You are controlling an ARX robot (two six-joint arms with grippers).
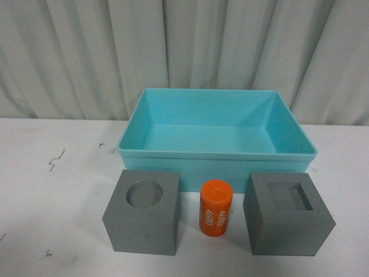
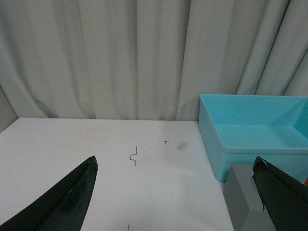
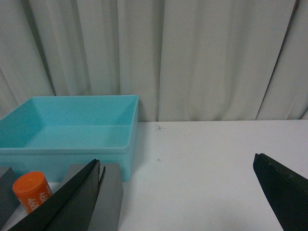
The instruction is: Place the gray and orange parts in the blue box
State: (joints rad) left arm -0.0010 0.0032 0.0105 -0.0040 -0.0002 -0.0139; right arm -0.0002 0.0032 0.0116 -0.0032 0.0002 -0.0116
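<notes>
Front view: an empty turquoise box (image 1: 216,154) sits on a white desk (image 1: 57,196) before a pale curtain (image 1: 173,46). Just in front of its near wall stand three parts in a row, none touching: round cube (image 1: 143,213), upright orange cylinder (image 1: 215,209), square cube (image 1: 287,216). Only this view shows both recesses.

Left wrist view: the left hand (image 2: 175,161) is spread wide and holds nothing. Bare, lightly marked desk runs to the curtain. The box's end and a corner of the round cube (image 2: 240,202) show, its recess hidden.

Right wrist view: the right hand (image 3: 177,160) is also spread and empty. One finger (image 3: 72,202) overlaps the square cube (image 3: 110,192), next to the cylinder (image 3: 32,191). Open desk lies beside the box (image 3: 67,161).
</notes>
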